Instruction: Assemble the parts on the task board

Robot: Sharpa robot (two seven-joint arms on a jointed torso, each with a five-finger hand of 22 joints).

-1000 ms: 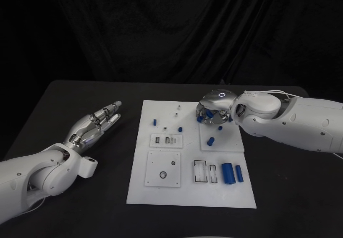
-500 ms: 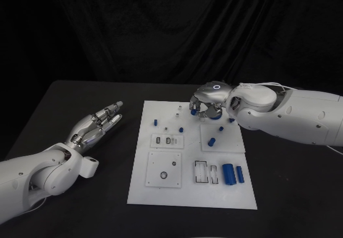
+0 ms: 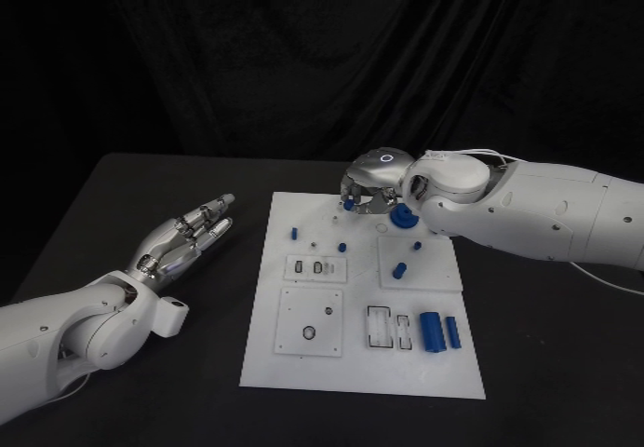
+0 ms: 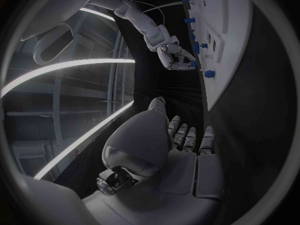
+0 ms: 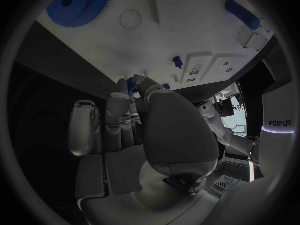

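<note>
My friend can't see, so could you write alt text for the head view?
The right hand holds a small blue part over the far end of a white board dotted with blue parts. The left hand rests open beside it.

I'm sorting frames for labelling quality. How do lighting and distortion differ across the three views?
Head view: evenly lit, undistorted, white task board crisp against the black table. Left wrist view: strong fisheye, board edge bowed, bright curved light streaks, left hand dim. Right wrist view: fisheye too, right hand shadowed, blue gear bright near the rim.

Bare black table point(image 3: 148, 200) beside task board point(image 3: 360, 371)
</note>
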